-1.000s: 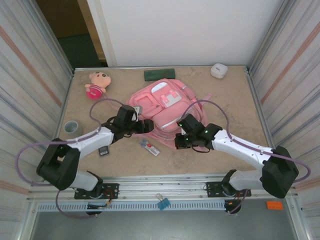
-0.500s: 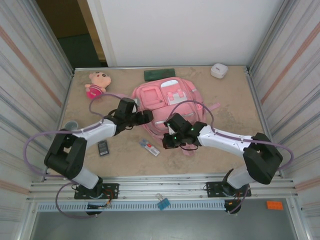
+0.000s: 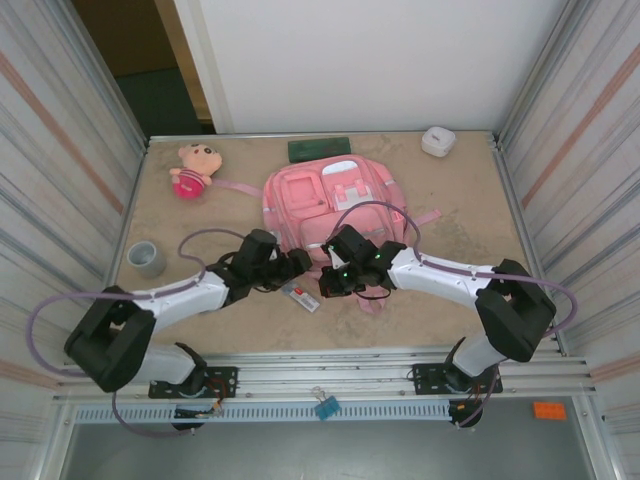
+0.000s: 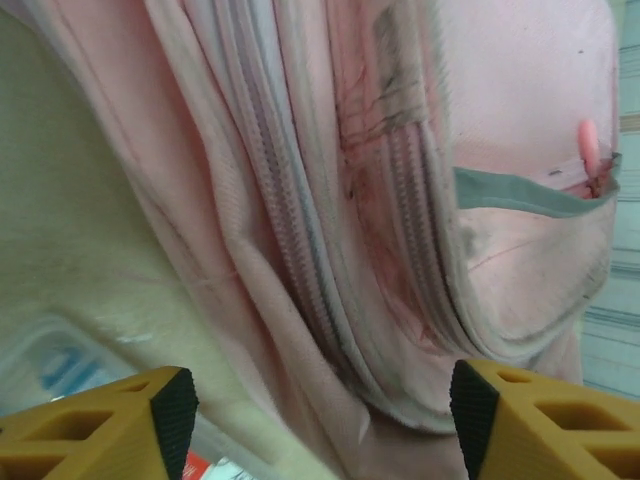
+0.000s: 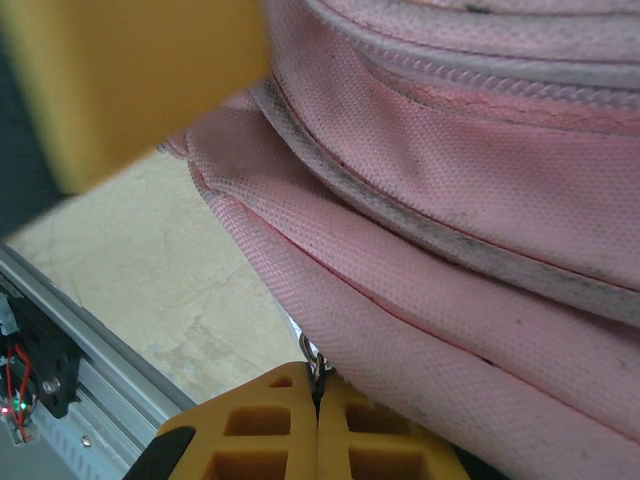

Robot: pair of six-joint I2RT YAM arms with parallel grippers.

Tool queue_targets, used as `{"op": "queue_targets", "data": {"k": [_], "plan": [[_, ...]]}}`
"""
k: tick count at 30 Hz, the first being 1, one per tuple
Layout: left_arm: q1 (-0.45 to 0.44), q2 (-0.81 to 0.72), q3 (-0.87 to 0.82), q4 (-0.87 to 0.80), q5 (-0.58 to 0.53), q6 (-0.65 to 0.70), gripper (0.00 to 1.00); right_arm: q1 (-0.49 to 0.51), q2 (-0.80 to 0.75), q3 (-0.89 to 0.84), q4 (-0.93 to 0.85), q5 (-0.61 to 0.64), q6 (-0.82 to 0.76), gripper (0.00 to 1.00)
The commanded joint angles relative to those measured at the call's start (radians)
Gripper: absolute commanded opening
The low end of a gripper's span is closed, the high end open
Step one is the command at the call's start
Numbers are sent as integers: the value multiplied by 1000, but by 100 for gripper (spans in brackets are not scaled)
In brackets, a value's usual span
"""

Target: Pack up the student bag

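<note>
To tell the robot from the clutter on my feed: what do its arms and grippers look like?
The left arm and right arm have white links, black joints and a looping mauve cable each. The left gripper and right gripper are black-bodied, with orange-yellow fingers showing moulded cut-outs; the right shows a green light.

L tool (image 4: 320, 392) w/ jaws well apart; R tool (image 5: 318, 398) pinched shut, both close together.

1. Bag (image 3: 320, 195): no lettering, brand or number is showing legibly on it.
2. Packet (image 3: 299, 294): red and blue print is showing on its label, too blurred for reading.
</note>
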Motion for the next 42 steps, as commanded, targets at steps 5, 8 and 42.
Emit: {"op": "queue_targets", "data": {"k": [5,8,42], "plan": [[-9,121,61,147,17,-71,21,-5,-48,-3,17,-72,-29,0],[-6,111,90,45,-9,3,3,-40,-89,-12,-95,-27,-64,0],[80,-64,91,-197,-102,186,0,-201,-241,-128,-322,306,-120,0]]}}
